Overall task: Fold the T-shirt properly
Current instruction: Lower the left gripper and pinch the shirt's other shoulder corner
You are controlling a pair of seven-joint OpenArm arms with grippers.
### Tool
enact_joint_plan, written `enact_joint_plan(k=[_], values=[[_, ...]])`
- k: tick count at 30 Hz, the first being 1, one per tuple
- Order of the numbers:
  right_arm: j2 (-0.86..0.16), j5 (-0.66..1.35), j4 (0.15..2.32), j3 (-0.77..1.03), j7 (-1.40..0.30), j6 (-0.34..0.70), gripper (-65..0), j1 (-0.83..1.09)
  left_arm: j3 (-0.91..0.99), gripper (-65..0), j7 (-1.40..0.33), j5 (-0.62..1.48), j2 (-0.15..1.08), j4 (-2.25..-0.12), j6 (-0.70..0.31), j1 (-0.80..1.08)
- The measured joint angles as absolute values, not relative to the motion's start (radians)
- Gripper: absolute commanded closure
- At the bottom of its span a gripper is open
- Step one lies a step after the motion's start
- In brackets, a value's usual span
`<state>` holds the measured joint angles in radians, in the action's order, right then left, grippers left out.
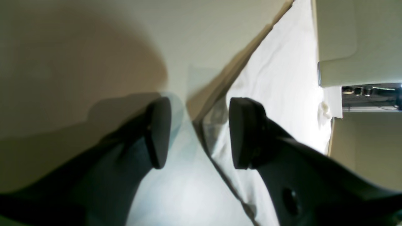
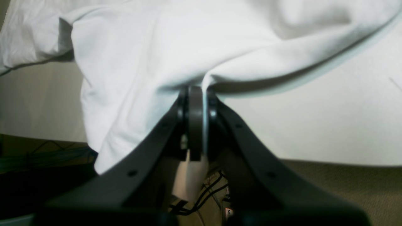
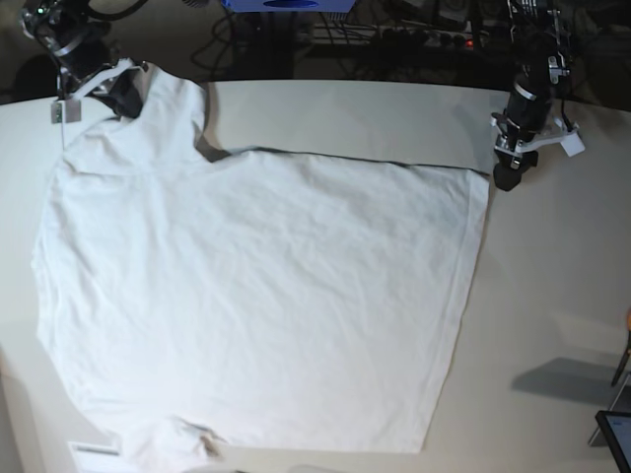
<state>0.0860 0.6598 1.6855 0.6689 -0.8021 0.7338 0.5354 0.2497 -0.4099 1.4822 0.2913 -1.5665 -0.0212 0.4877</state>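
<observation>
Pinched tight, the right gripper (image 2: 203, 91) grips a fold of the white T-shirt (image 2: 125, 47), and the cloth comes up between its black fingers. The left gripper (image 1: 199, 131) has its fingers spread apart with no cloth caught, right by a corner of the shirt.

The T-shirt lies on the pale table (image 3: 552, 296). In the base view it fills the left and middle, and its long top edge runs from the bunched part near the right gripper over to the corner by the left one. Its side edge slants down from that corner. Bare table shows past that side edge, and more shows above the top edge, between the two arms. The right gripper is close to the far edge of the table, where the cloth hangs past it in the right wrist view.

Black cables (image 2: 207, 194) are down below the table edge, under the right gripper. A bit of blue (image 3: 288, 5) shows at the top middle, between the arms. At the right side of the base view is a dark screen (image 3: 616, 434), cut off by the side.

The shirt looks soft and thin, with little wrinkles all over. Its big part is spread wide and mostly flat, but the gripped part is bunched and droopy. Near the bottom left, a small rumpled bit may be the collar, though it is hard to tell.
</observation>
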Motion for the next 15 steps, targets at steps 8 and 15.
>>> enact_joint_plan(k=[8,15], values=[[0.086,0.660,1.686,0.669,-0.802,0.733,-0.3,0.535,0.153,-30.4,-0.376,1.455,0.314,-1.538,-0.023,0.426],[0.086,0.659,1.686,0.669,-0.802,0.733,-0.3,0.533,0.108,-30.2,-0.354,1.440,0.312,-1.541,-0.023,0.415]])
